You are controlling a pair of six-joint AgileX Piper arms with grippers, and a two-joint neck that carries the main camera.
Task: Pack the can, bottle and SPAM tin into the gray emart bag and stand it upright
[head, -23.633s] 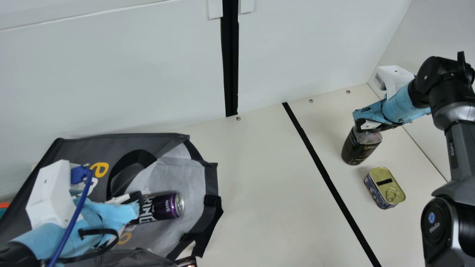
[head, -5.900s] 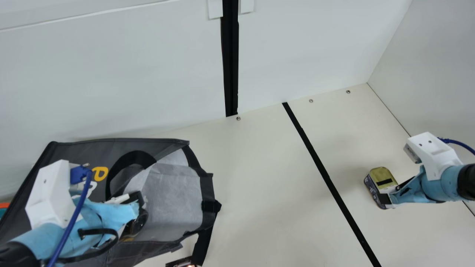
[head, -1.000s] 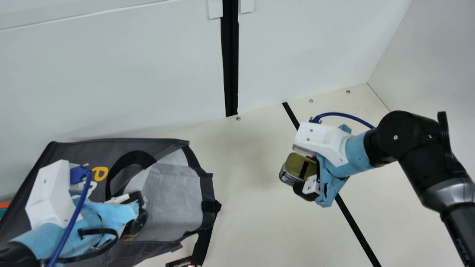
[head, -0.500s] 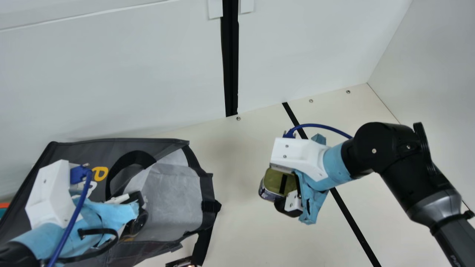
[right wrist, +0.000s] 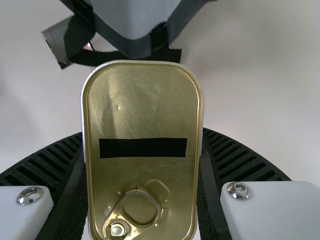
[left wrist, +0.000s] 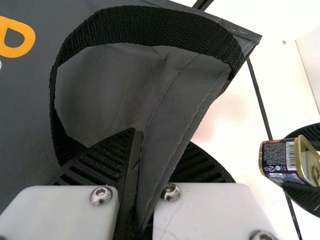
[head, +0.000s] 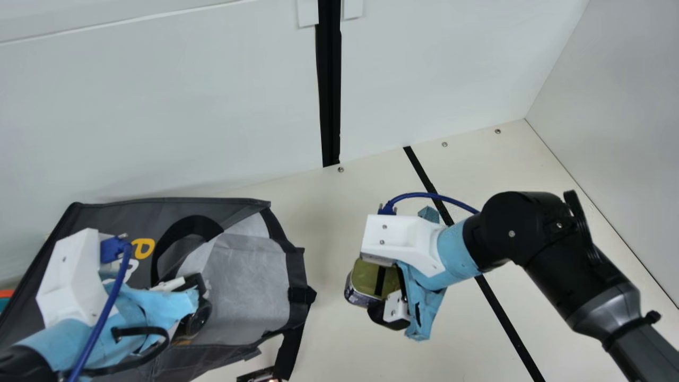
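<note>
Metal, stiff and likely slick, your tin (head: pixel 367 278) at three o'clock from the bag (head: pixel 106 217) wants firm side pressure; your right pincer (right wrist: pixel 142 135) grips it, your left pincer (left wrist: pixel 157 145) clenches the floppy bag.

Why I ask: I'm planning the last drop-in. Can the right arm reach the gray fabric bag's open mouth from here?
Probably yes: the bag's mouth faces the right gripper, holding the rectangular gold-lidded SPAM tin, and the left gripper pinches the cloth farther back.

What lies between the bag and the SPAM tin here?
Only a bare stretch of table lies between the bag and the held tin, in the main view.
</note>
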